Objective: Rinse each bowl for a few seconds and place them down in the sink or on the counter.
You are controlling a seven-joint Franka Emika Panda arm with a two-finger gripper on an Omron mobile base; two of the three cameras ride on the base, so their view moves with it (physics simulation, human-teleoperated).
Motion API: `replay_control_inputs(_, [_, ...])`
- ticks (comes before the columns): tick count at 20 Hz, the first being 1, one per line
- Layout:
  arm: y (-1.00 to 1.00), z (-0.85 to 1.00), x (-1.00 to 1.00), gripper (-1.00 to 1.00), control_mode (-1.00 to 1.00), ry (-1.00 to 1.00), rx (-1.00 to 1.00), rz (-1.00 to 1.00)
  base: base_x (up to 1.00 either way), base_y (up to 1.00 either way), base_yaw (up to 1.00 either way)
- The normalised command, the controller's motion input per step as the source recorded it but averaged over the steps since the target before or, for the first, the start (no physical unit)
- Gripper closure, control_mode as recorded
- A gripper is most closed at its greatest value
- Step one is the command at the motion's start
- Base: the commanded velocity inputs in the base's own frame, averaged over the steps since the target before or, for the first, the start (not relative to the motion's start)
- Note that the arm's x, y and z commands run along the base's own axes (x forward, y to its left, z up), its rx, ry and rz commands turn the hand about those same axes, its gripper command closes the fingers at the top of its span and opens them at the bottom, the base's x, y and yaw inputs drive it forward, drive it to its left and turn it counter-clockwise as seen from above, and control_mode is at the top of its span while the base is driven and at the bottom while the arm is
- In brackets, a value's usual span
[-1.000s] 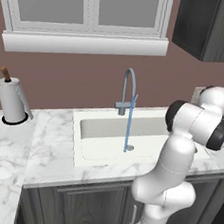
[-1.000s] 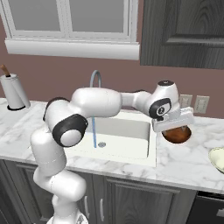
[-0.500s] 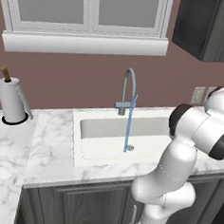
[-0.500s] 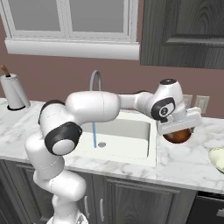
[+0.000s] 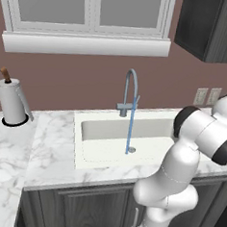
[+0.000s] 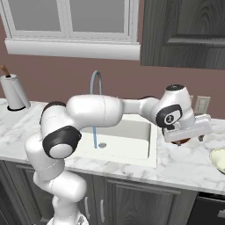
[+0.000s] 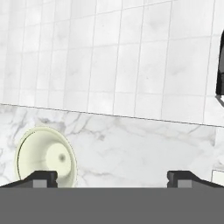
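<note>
A glossy reddish-brown bowl (image 6: 178,142) rests on the marble counter (image 6: 176,165) just right of the sink (image 6: 132,151). My gripper (image 6: 189,137) hovers in front of it and to its right and hides most of it. In the hand view the gripper (image 7: 113,177) is open, its fingertips (image 7: 43,177) stand far apart, and only bare marble lies between them. The off-white sink (image 5: 102,155) has a grey gooseneck faucet (image 5: 131,88), from which a thin blue stream of water (image 5: 131,129) falls toward the drain.
A pale cream dish (image 6: 218,158) lies on the counter at the far right, also seen near the left fingertip (image 7: 46,157). A paper towel holder (image 5: 11,102) stands at the counter's left end. Wall outlets (image 5: 207,96) and dark upper cabinets (image 6: 184,30) are behind.
The hand has drifted a little to the right and toward the front, away from the reddish-brown bowl, which has stayed put. The jaws stay wide and water keeps running.
</note>
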Motion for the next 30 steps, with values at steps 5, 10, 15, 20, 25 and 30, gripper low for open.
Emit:
replay_control_inputs(5, [-0.04, 0.00, -0.10, -1.00, -1.00, 0.00, -0.03, 0.00, 0.00, 0.00, 0.00])
replay_control_inputs(10, [-0.08, -0.15, -0.02, -1.00, -1.00, 0.00, -0.01, 0.00, 0.00, 0.00, 0.00])
replay_control_inputs(15, [-0.19, -0.22, 0.00, -1.00, -1.00, 0.00, 0.00, 0.00, 0.00, 0.00, 0.00])
replay_control_inputs(20, [-0.28, -0.11, 0.00, -1.00, -1.00, 0.00, 0.00, 0.00, 0.00, 0.00, 0.00])
replay_control_inputs(25, [-0.20, 0.00, 0.07, -1.00, -1.00, 0.00, 0.00, 0.04, 0.00, 0.00, 0.00])
replay_control_inputs(30, [-0.14, -0.03, 0.12, -1.00, -1.00, 0.00, 0.03, 0.06, 0.00, 0.00, 0.00])
